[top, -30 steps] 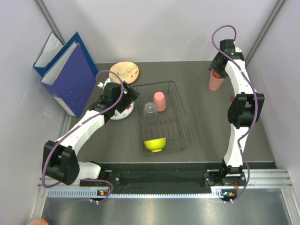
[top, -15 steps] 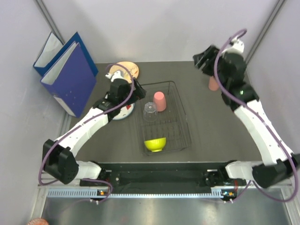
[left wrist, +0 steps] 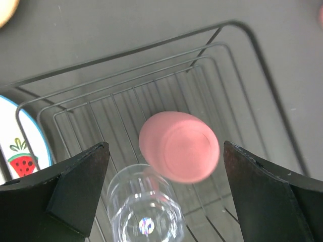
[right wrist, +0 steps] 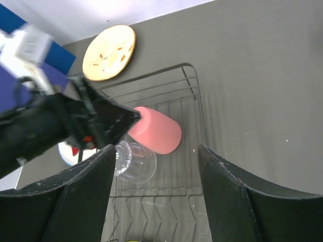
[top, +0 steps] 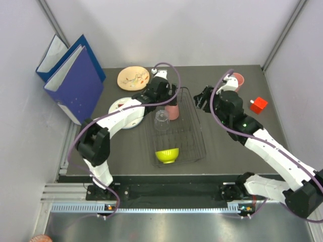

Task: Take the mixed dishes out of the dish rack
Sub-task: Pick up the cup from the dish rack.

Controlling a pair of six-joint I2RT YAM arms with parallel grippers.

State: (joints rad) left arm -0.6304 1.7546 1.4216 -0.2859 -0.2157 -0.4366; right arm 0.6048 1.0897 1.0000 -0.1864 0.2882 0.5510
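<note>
Two pink cups [top: 172, 110] [top: 236, 79] (one in rack [top: 184, 137])

glass [top: 161, 119] beside cup [top: 172, 109], bowl [top: 167, 155] in rack [top: 187, 133]

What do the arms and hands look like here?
Both the left arm and right arm have white shells, black joints, and a purple cable looping alongside. The left hand and right hand each have two broad black wedge-shaped fingers.

— What sits on the dark table [top: 227, 146]?
— The black wire dish rack [top: 201, 136], in the middle. Just left of it lies a white fruit-print plate [top: 118, 105], and behind that a tan plate [top: 133, 77].
— And on the right?
— A pink cup [top: 236, 79] near the far corner, with a red cube [top: 259, 105] near it. A blue binder [top: 75, 83] stands at the left edge.
</note>
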